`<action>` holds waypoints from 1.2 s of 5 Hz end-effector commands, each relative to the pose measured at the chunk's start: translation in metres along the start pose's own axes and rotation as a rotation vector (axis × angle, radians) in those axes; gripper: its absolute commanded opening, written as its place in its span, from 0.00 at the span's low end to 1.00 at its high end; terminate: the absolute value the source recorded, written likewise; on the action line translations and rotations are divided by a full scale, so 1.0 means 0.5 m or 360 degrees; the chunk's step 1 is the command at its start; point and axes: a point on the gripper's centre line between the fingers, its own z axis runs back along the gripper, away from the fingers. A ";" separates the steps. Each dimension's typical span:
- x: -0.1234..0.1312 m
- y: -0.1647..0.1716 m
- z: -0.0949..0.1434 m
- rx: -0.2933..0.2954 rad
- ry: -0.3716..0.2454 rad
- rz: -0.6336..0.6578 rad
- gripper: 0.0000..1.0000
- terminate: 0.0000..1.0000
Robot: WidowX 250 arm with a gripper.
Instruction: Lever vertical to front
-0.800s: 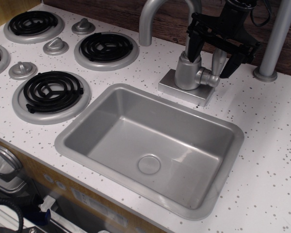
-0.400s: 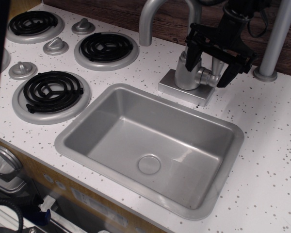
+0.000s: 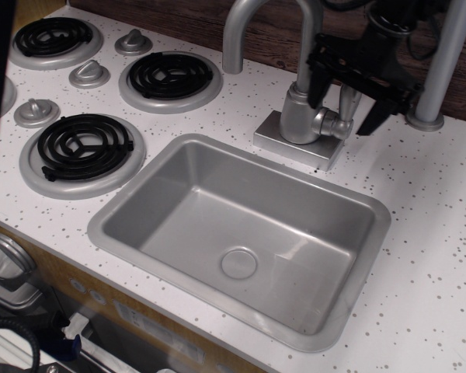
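Observation:
The faucet body [image 3: 299,116] stands behind the sink on a square silver base. The lever [image 3: 348,99] is a short slim silver handle that rises upright from a small round hub [image 3: 339,124] on the faucet's right side. My black gripper [image 3: 346,95] hangs over it from the upper right, open. One of the fingers [image 3: 317,76] is left of the lever, against the faucet column, and the other is to its right. The lever stands in the gap between them; I cannot tell if either touches it.
The curved silver spout [image 3: 241,31] arches left from the faucet. A thick grey pole [image 3: 443,62] stands right behind the gripper. The grey sink basin [image 3: 140,198] lies in front. Several black burners [image 3: 81,148] and silver knobs [image 3: 37,111] are at the left.
My gripper has shifted slightly to the right and down around the lever. The lever still stands upright.

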 end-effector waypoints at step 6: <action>0.085 0.044 0.049 -0.0045 -0.0280 0.0001 0.00 0.00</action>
